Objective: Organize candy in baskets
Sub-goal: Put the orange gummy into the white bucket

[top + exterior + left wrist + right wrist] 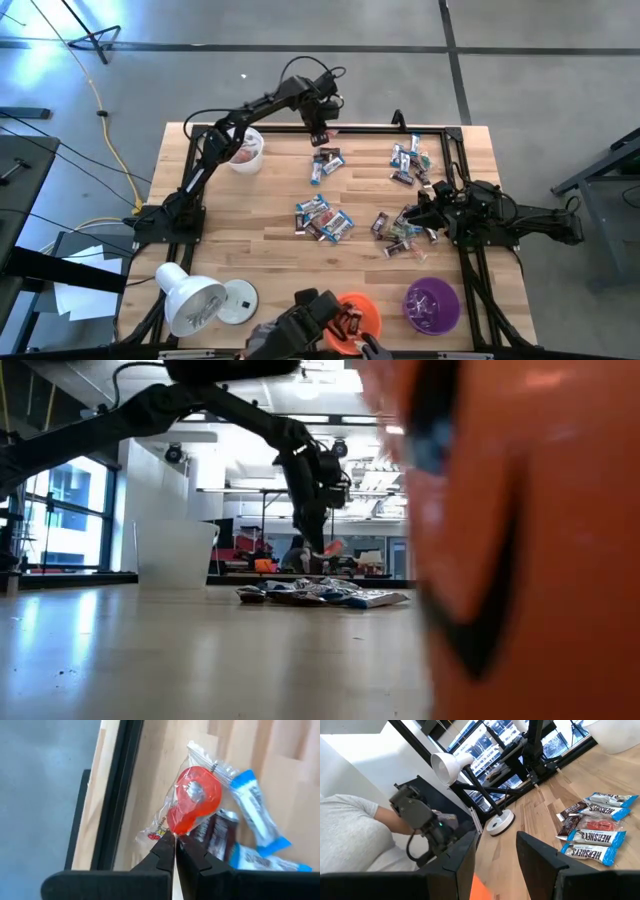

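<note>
Where the wrist view looks past the left gripper point(175, 842), its fingers are pinched fully together on the clear wrapper of a red ring-shaped candy point(196, 797), lifted above the far table edge; print on the wrapper is too small to read.

- Loose candy bars point(325, 218): scattered in clusters across mid-table; a small pile point(326, 162) just below the left gripper point(320, 137).
- White basket point(245, 150): far left, beside the left arm; contents unclear.
- Orange basket point(357, 316): near edge, holding bars, partly covered by another black gripper point(300, 318); fills the right side of the low view as a blur.
- Purple basket point(431, 305): near right.
- Right gripper point(428, 212): fingers apart, over the right-hand bars; whether it grips anything cannot be told.
- Lamp point(192, 300): near left corner.
</note>
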You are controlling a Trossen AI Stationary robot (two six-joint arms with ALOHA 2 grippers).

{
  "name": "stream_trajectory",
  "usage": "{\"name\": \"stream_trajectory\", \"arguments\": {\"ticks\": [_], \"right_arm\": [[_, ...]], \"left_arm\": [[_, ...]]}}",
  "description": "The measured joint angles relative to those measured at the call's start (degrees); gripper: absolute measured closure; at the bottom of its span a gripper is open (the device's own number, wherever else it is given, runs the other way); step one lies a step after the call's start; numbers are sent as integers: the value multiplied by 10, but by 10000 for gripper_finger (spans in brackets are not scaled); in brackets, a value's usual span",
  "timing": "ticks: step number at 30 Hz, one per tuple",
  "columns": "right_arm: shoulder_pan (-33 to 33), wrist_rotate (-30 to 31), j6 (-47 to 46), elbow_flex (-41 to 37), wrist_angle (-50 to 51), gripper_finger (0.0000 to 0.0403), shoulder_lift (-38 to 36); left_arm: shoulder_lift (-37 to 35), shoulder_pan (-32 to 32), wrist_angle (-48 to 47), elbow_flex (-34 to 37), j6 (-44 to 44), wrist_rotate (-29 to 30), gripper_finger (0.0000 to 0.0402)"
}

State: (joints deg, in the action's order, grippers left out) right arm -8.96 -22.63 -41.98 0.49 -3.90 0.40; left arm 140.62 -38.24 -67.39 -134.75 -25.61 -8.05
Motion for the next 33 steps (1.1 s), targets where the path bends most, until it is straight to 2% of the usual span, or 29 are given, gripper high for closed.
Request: {"name": "stream_trajectory", "arguments": {"ticks": [11, 17, 21, 25, 27, 33], "right_arm": [[0, 0, 0, 0, 0, 265, 0], [0, 0, 0, 0, 0, 265, 0], [0, 0, 0, 0, 0, 265, 0], [0, 0, 0, 0, 0, 265, 0], [0, 0, 0, 0, 0, 265, 0], [0, 0, 0, 0, 0, 265, 0]], "left_arm": [[-92, 0, -92, 11, 25, 7, 401], [-141, -8, -186, 11, 57, 87, 401], [-176, -15, -227, 14, 86, 103, 401], [-223, -25, -225, 46, 127, 108, 401], [-248, -30, -226, 76, 151, 129, 401], [-336, -54, -223, 212, 205, 182, 401]]}}
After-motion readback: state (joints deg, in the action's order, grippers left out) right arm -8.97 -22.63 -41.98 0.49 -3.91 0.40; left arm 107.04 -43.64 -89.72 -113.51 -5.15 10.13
